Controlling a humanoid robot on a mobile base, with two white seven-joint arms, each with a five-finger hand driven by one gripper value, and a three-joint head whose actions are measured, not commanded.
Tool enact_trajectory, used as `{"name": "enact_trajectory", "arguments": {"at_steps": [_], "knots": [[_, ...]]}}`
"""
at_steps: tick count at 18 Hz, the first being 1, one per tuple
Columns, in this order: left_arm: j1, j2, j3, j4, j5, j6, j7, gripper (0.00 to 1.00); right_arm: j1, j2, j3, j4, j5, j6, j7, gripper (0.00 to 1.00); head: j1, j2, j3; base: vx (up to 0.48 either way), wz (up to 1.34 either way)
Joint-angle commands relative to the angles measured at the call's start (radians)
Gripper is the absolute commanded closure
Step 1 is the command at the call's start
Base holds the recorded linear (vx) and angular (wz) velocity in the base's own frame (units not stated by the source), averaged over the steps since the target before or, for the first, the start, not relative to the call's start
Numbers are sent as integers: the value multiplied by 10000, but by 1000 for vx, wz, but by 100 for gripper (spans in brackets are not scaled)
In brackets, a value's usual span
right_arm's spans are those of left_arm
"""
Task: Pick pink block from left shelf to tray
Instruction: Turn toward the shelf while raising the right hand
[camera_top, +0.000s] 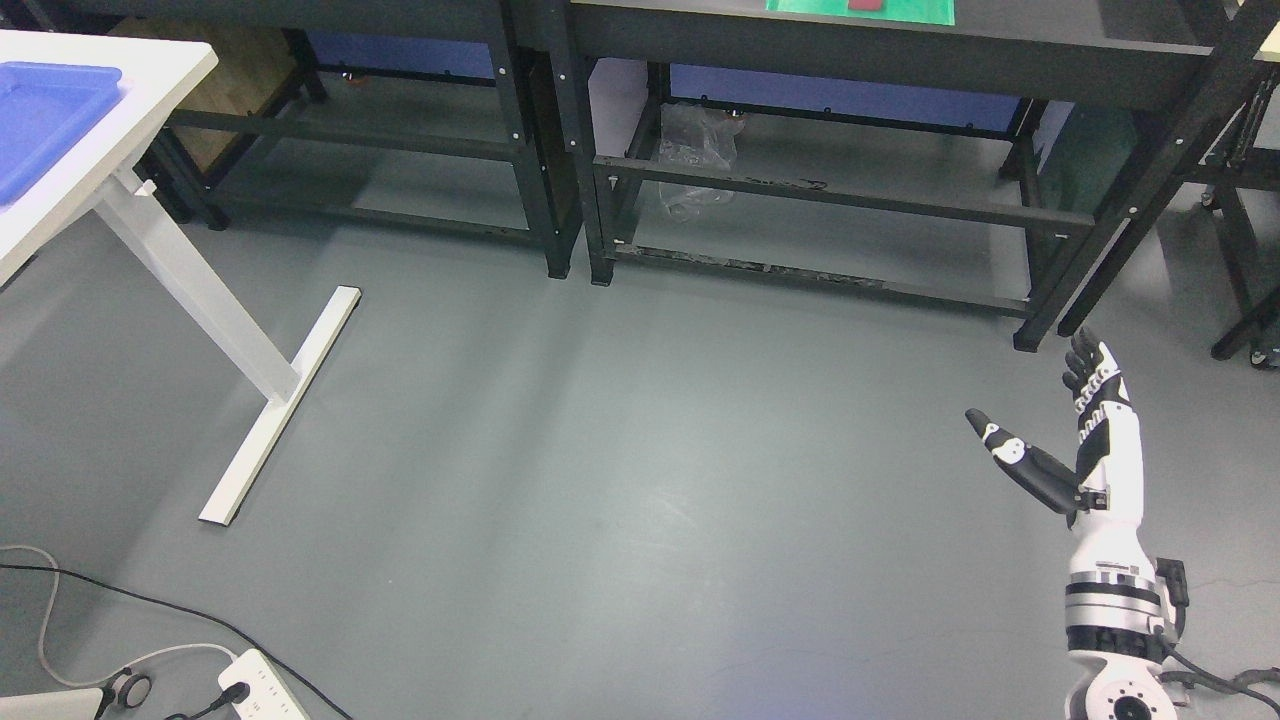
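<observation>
Reaching from this far back is the main risk: the right hand (1085, 440) hangs low over the bare grey floor (620, 480), well apart from the dark shelf unit (900, 50) ahead, so any grasp attempt would likely need the base or arm to travel first, and a misjudged approach could knock the hand against the shelf's front edge or its diagonal leg (1130, 210). A second hazard is picking the wrong target, since only a sliver of a reddish-pink block (868, 5) shows at the very top edge of the view, lying on a green mat (860, 12) on the shelf top; it is cut off by the frame, so its shape and exact colour cannot be confirmed. The blue tray (45, 120) sits on the white table (130, 130) at the far left, near that table's front corner, well apart from the block, so the carry would be long and a loose grip could drop the block on the way. The right forearm rises from the lower right corner, nearly upright, palm turned toward the left, fingers extended and spread with the thumb stuck out sideways, holding nothing. The left arm is not visible.
</observation>
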Motion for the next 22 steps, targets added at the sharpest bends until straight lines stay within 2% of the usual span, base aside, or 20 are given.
{"name": "enact_trajectory", "arguments": {"at_steps": [1, 18, 22], "knots": [[-108, 175, 0, 0, -15, -5, 5, 0, 192, -158, 315, -105, -28, 23, 69, 0, 0, 0, 0, 0, 0], [-108, 175, 0, 0, -15, -5, 5, 0, 130, -158, 468, -74, -89, 222, 99, 0, 0, 0, 0, 0, 0], [-107, 175, 0, 0, -15, -5, 5, 0, 100, -158, 407, -29, -794, 283, 192, 0, 0, 0, 0, 12, 0]]}}
